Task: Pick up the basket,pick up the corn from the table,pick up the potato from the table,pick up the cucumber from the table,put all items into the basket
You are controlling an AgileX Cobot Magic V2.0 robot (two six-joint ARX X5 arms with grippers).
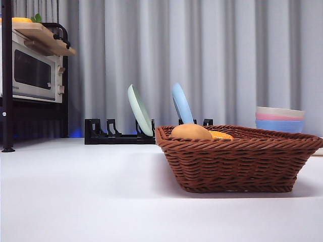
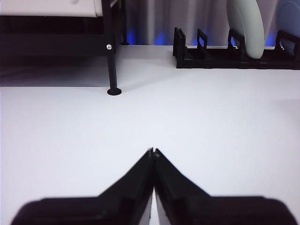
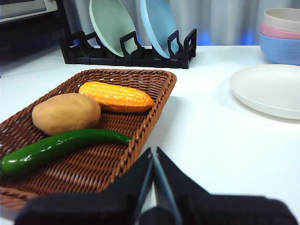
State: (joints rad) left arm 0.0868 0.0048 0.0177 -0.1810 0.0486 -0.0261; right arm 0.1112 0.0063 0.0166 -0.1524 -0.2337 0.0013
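We count one basket [image 3: 154, 105] at centre-left of the right wrist frame, holding one corn [image 3: 116, 96], one potato [image 3: 66, 113], one cucumber [image 3: 56, 147]. Both claws, left gripper [image 2: 153, 151] and right gripper [image 3: 153, 150], are closed and empty, over the table [image 1: 75, 191].

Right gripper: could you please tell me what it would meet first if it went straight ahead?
Probably the basket's near rim; beyond that, the plate rack. Depth is hard to judge.

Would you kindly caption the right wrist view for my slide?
Corn, potato and cucumber lie in the basket; right pincer shut beside it.
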